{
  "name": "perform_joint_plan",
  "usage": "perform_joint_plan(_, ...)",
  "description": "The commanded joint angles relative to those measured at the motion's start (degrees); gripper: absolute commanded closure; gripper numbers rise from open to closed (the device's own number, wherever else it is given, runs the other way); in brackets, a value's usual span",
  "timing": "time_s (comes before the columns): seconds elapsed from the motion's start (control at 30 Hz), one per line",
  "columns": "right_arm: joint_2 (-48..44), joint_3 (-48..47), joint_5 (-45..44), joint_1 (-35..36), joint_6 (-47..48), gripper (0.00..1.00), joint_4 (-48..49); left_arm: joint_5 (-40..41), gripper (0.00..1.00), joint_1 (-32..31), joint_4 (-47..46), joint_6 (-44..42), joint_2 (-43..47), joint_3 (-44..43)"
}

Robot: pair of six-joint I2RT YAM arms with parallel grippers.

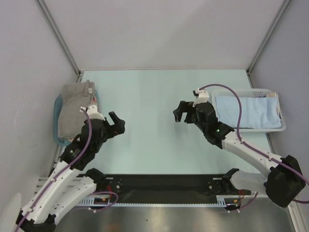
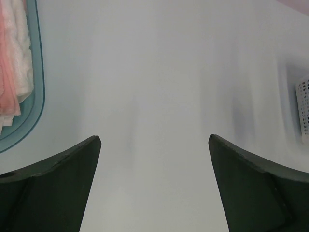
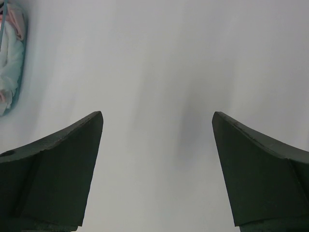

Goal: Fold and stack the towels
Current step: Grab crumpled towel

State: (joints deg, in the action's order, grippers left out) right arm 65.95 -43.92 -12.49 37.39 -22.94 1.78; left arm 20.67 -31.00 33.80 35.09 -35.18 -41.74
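A grey towel [image 1: 75, 107] lies on top of the pile in the blue tub [image 1: 58, 102] at the left. Salmon-pink [image 2: 7, 72] and white [image 2: 23, 53] towel edges show in the tub in the left wrist view; the pile also shows in the right wrist view [image 3: 10, 53]. A light blue towel [image 1: 246, 112] lies folded in the white lattice basket [image 1: 274, 128] at the right. My left gripper [image 1: 117, 124] is open and empty over the bare table, right of the tub. My right gripper [image 1: 179, 115] is open and empty, left of the basket.
The pale green table [image 1: 149, 106] lies between the two grippers. Grey walls close in the back and sides. A black rail [image 1: 164, 186] runs along the near edge between the arm bases. The basket's corner [image 2: 303, 104] shows in the left wrist view.
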Motion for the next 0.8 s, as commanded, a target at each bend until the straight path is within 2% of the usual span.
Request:
perform_joint_plan(0.0, -1.35, -0.46, 2.29, -0.30, -0.27, 0.00, 1.03, 4.03, 0.00, -0.11, 0.03, 1.12, -1.46, -4.14)
perform_joint_plan(0.13, -1.18, -0.29, 3.70, -0.38, -0.09, 0.00, 1.47, 9.64, 0.00, 0.50, 3.98, 3.23, -7.09, -8.70)
perform_joint_plan(0.23, -0.92, -0.29, 4.41, -0.47, -0.09, 0.00, 1.21, 10.80, 0.00, 4.27, 5.31, 4.46, -10.69, -11.61)
perform_joint_plan(0.33, -0.91, -0.02, 4.32, -0.82, -0.44, 0.00, 1.12, 5.55, 0.00, 14.45, 4.79, 7.26, -14.38, -12.84)
perform_joint_plan(0.37, -1.00, -0.02, 4.67, -0.91, -0.53, 0.00, 0.95, 3.61, 0.00, 20.31, 4.26, 8.32, -15.52, -13.19)
perform_joint_plan(0.47, -1.35, 0.33, 5.11, -1.18, -0.62, 0.00, 1.03, 2.89, 0.02, 27.28, 3.73, 12.35, -20.88, -14.59)
perform_joint_plan(0.6, -1.44, 0.85, 5.46, -1.44, -0.79, 0.00, 1.12, 5.96, 0.05, 32.65, 3.55, 14.73, -29.40, -16.97)
perform_joint_plan(0.77, -1.35, 1.21, 6.16, -1.88, -1.14, 0.00, 1.38, 6.85, 0.17, 39.51, 1.27, 17.64, -37.05, -17.94)
